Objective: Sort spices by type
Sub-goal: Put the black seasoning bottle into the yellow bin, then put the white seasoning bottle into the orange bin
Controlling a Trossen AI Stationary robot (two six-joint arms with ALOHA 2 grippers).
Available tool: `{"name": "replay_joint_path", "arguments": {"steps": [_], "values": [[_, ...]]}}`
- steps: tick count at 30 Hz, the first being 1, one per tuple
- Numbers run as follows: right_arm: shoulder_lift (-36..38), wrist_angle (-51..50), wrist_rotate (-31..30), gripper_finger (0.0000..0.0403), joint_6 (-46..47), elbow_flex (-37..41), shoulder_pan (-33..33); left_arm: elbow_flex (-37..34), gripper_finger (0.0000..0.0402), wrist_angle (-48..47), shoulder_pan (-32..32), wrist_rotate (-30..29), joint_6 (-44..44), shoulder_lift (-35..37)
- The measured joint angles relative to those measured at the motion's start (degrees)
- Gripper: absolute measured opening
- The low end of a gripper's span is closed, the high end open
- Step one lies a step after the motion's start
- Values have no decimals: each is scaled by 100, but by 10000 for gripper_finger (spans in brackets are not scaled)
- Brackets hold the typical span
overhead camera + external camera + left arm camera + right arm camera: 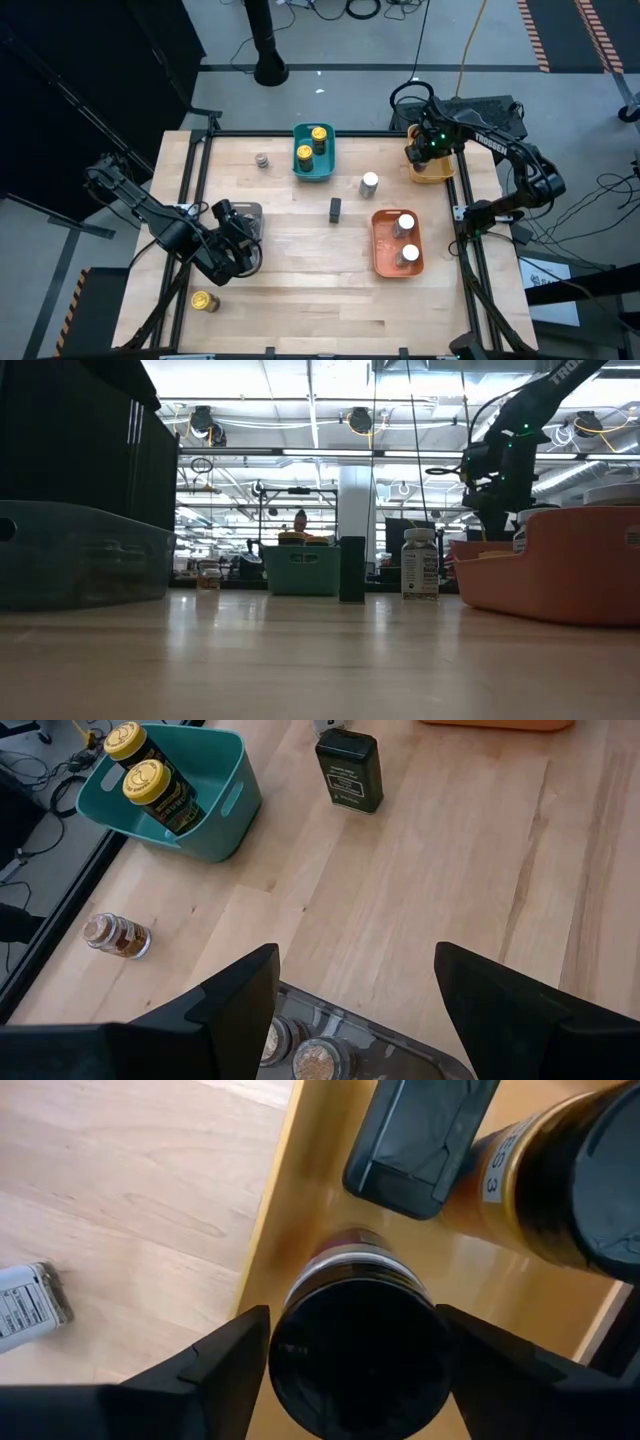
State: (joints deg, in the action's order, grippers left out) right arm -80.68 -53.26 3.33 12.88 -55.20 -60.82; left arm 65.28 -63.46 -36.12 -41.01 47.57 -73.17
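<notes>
**Spice sorting, both arms over trays**

Left hand [243, 243], open and empty, hovers over the grey tray [250, 211] at near left. Right hand [424, 150], fingers spread either side of a black-lidded jar [358, 1342], sits in the yellow tray [432, 174] at far right.

You've two jars [312, 143] in the back-centre tray [326, 169], two jars [406, 238] in the right-edge tray [381, 250], one jar [205, 301] near the worktop's [300, 290] front-left corner.
</notes>
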Motion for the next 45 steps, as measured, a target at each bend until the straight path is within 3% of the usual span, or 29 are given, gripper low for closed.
{"name": "replay_joint_path", "arguments": {"steps": [11, 25, 35, 41, 45], "values": [[0, -422, -3, 246, -9, -405, 0, 2, 274, -1, 0, 0, 0, 0], [326, -1574, -354, 244, 52, -2389, 257, 2, 274, 0, -2, 0, 0, 0], [1397, -1380, -424, 244, 408, -2583, 1975, 2, 274, 7, 0, -202, 0, 0], [1527, -1334, -1396, 244, 947, -2583, 3348, 2, 274, 86, 0, -402, -2, 0], [1336, -1141, -1724, 244, 1195, -2583, 4050, 2, 274, 182, 0, -444, -1, 0]]}}
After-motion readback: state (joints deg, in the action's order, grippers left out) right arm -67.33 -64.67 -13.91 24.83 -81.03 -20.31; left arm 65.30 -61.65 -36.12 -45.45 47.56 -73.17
